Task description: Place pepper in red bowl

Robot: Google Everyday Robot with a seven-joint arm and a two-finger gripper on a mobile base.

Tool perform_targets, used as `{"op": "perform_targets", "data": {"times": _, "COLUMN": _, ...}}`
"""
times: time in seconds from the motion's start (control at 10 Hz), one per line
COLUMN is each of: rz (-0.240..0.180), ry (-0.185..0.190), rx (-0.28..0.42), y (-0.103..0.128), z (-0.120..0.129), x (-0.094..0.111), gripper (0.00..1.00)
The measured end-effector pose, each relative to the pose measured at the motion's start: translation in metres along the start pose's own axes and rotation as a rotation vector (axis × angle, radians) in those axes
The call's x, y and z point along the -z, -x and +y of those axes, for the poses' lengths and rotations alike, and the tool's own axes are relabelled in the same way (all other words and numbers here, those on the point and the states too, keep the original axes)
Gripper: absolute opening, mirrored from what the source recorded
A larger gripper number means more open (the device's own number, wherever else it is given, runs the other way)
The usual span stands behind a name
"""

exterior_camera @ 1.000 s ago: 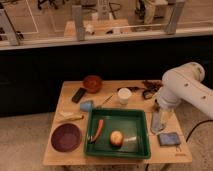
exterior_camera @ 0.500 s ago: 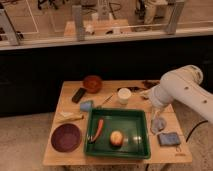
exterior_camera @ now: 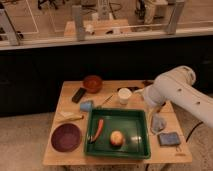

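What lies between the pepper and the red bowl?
Camera view: the green tray's far rim and a small blue cup on the table lie between the pepper and the red bowl. The gripper hangs beyond the tray's right edge.

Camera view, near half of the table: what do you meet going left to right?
purple bowl → pepper, in the green tray → round fruit → gripper, just past the tray's right rim → blue pad

Curved red-orange pepper (exterior_camera: 98,129) lies in green tray (exterior_camera: 135,124); red bowl (exterior_camera: 92,83) stands apart behind.
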Motion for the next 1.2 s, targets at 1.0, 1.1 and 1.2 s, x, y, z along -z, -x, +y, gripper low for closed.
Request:
{"op": "perform_targets", "data": {"times": 1.0, "rz": -0.365, "ry": -0.010, "rx": 0.764, "y": 0.130, "z": 0.012, "x": -0.043, "gripper": 0.80}}
{"op": "perform_targets", "data": {"times": 1.1, "rz": -0.363, "ry": 0.002, "rx": 0.785, "y": 0.142, "z": 0.014, "x": -0.052, "gripper": 0.80}}
{"op": "perform_targets", "data": {"times": 1.2, "rz": -0.356, "ry": 0.018, "rx": 0.800, "y": 0.151, "z": 0.016, "x": -0.066, "gripper": 0.80}}
